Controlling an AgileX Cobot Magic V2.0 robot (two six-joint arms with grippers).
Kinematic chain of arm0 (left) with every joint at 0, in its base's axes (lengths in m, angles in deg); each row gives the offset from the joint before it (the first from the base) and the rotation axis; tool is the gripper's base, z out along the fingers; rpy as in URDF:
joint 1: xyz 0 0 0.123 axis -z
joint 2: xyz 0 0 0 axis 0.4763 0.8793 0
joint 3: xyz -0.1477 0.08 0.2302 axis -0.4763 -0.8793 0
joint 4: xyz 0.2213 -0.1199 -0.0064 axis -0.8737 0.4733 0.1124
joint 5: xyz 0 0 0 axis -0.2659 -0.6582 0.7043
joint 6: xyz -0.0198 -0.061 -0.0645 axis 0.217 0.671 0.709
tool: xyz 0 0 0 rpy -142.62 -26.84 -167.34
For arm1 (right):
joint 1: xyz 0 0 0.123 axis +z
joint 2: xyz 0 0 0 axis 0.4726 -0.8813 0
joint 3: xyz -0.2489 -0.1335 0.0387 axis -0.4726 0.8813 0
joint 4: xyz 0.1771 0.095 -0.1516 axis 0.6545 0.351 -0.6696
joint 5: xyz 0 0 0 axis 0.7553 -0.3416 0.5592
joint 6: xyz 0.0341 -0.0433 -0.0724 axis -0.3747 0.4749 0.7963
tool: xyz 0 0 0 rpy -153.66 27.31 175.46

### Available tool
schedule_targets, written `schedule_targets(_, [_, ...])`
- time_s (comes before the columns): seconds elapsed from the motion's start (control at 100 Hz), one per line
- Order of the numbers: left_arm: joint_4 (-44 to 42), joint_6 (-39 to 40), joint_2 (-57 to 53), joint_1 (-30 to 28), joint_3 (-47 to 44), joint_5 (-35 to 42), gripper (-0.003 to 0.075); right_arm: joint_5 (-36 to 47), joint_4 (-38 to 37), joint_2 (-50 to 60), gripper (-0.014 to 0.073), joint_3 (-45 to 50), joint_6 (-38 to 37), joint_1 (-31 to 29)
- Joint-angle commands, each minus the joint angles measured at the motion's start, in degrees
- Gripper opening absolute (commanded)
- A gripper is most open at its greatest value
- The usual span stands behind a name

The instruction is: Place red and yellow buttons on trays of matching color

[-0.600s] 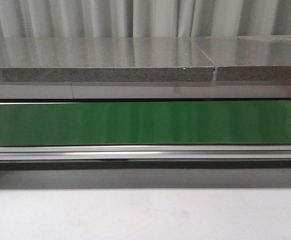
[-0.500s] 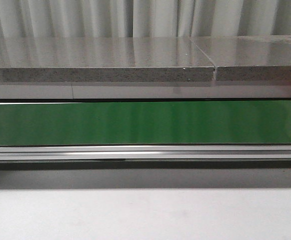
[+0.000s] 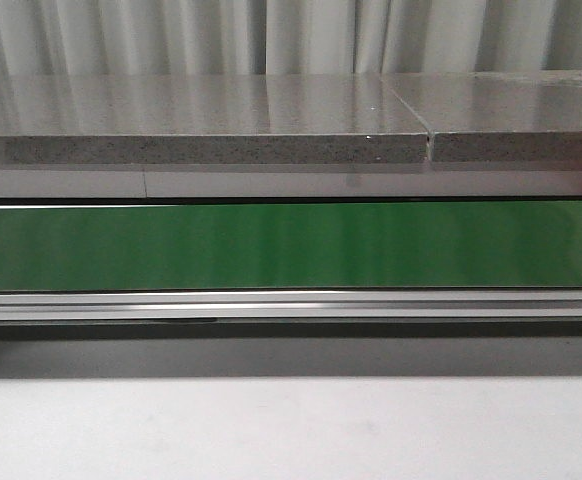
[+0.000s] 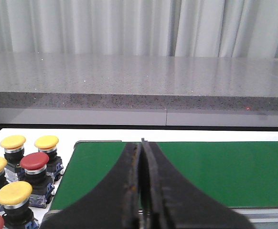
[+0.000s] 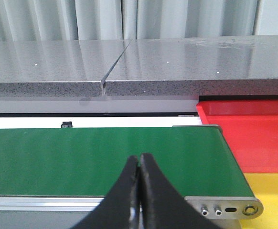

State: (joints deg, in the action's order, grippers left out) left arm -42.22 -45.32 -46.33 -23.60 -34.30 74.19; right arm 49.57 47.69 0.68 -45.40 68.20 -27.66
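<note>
The front view shows a green conveyor belt (image 3: 291,245) running across the frame, with a grey speckled stone counter (image 3: 201,120) behind it and a pale table surface (image 3: 291,430) in front; neither arm appears there.

In the left wrist view, the left gripper (image 4: 141,148) has its two black fingers pressed together with nothing between them, hovering over one end of the belt (image 4: 215,167). Just beside that end, a cluster of push buttons stands upright on a white surface: yellow-capped ones (image 4: 13,141), (image 4: 46,141), (image 4: 14,192) and a red-capped one (image 4: 34,160) among them, packed close and touching or nearly touching. More caps are cut off at the picture's edge.

In the right wrist view, the right gripper (image 5: 139,162) is likewise closed, fingers meeting at the tips and holding nothing, poised above the belt's other end (image 5: 105,157). Just past that end lies the red tray (image 5: 253,138), and next to it the yellow tray (image 5: 272,195), the two sitting side by side and touching. No button lies in the parts of either tray that show
</note>
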Motion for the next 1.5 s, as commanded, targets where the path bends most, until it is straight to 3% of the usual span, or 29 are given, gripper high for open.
schedule_targets(0.0, [0.01, 0.59, -2.34, 0.37, -2.83, 4.70, -0.0021, 4.48, -0.53, 0.55, -0.0116, -0.93, 0.42, 0.08])
schedule_targets(0.15, [-0.20, 0.59, -2.34, 0.16, -0.51, 2.07, -0.0021, 4.48, -0.53, 0.55, -0.0116, -0.93, 0.42, 0.08])
schedule_targets(0.36, [-2.24, 0.59, 1.01, 0.04, 10.81, -7.46, -0.0021, 4.48, -0.53, 0.55, -0.0116, -0.93, 0.42, 0.08])
schedule_targets(0.58, [-5.48, 0.59, 12.36, 0.04, 23.46, -24.56, -0.0021, 4.48, -0.53, 0.55, -0.0116, -0.93, 0.42, 0.08])
schedule_targets(0.75, [-4.98, 0.82, 20.81, 0.04, 29.12, -28.35, -0.0021, 4.48, -0.53, 0.55, -0.0116, -0.93, 0.42, 0.08])
schedule_targets(0.91, [-4.71, 6.39, 27.01, 0.04, 32.74, -28.72, -0.0011, 4.48, -0.53, 0.55, -0.0116, -0.93, 0.42, 0.08])
schedule_targets(1.02, [-4.71, 6.62, 31.19, 0.04, 34.64, -28.24, 0.0116, 4.48, -0.53, 0.55, -0.0116, -0.93, 0.42, 0.08])
schedule_targets(1.14, [-4.71, 6.90, 35.47, 0.04, 36.81, -27.69, 0.0429, 4.48, -0.53, 0.55, -0.0116, -0.93, 0.42, 0.08])
schedule_targets(1.21, [-4.84, 8.08, 37.40, 0.04, 37.95, -27.59, 0.0553, 4.48, -0.53, 0.55, -0.0116, -0.93, 0.42, 0.08])
schedule_targets(1.26, [-5.31, 8.77, 38.89, 0.04, 38.90, -27.46, 0.0582, 4.48, -0.53, 0.55, -0.0116, -0.93, 0.42, 0.08])
schedule_targets(1.49, [-10.66, 18.38, 46.85, -2.89, 45.37, -28.23, 0.0575, 4.48, -0.53, 0.55, -0.0116, -0.93, 0.42, 0.08])
